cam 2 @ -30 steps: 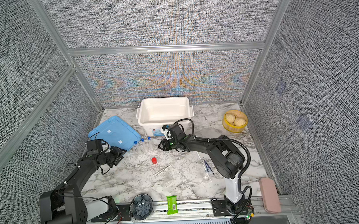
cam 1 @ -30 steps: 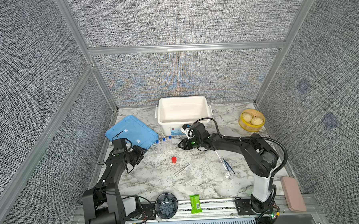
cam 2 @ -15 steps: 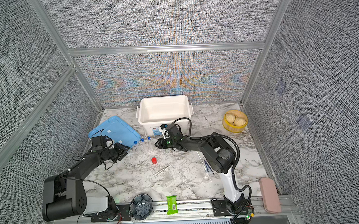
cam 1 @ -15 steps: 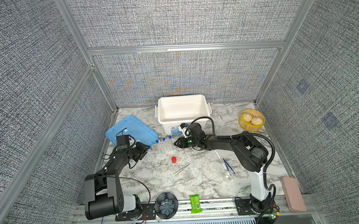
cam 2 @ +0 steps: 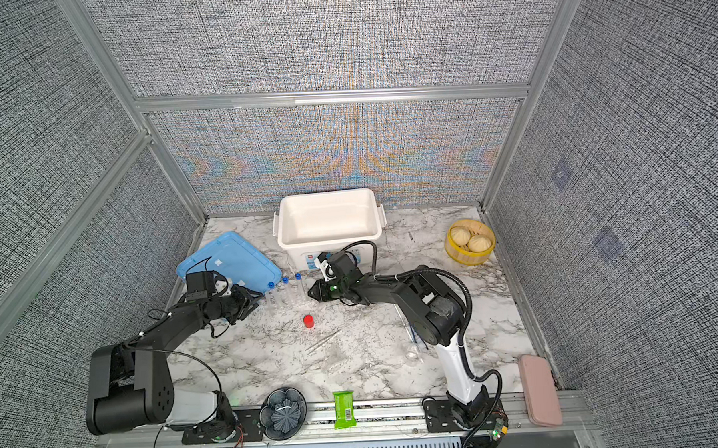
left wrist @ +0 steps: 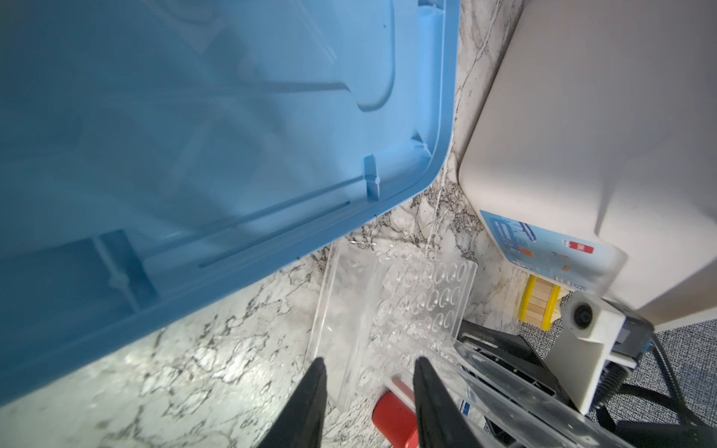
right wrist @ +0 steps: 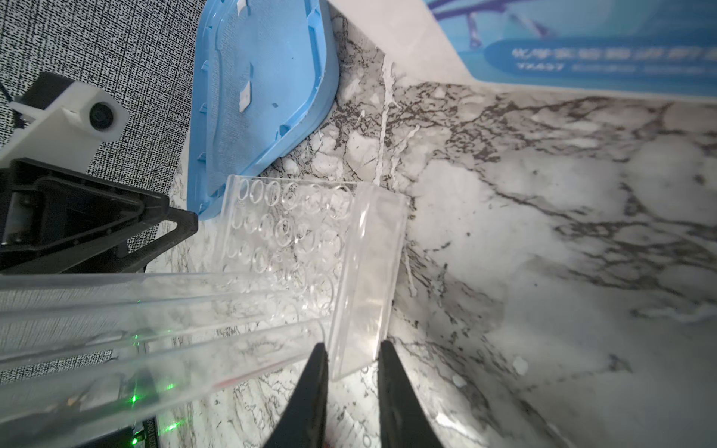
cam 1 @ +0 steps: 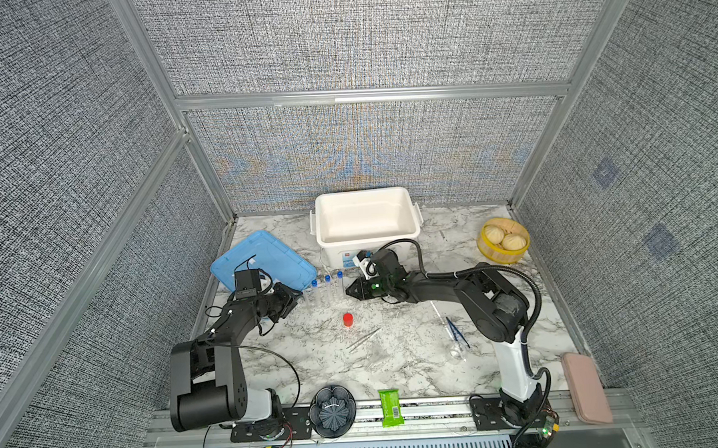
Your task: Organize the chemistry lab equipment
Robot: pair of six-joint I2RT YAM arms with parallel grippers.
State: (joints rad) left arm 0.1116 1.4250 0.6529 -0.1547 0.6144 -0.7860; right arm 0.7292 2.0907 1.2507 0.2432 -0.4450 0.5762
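Marble tabletop [cam 1: 417, 355], grey woven walls [cam 1: 362, 46], left gripper [left wrist: 368, 366] jaws part-open beside clear rack [right wrist: 287, 229], right gripper [right wrist: 352, 351] narrow jaws closing around its end wall, both nearer than before.

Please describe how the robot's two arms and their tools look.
The left arm and right arm are black, each with one white link near its base and loose black cables. The left tool and right tool have two black tapered fingers. White cameras sit behind them.

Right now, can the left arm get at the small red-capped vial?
Probably yes: the red-capped vial stands alone on the marble close to the left pincer, open around an end of the clear rack.
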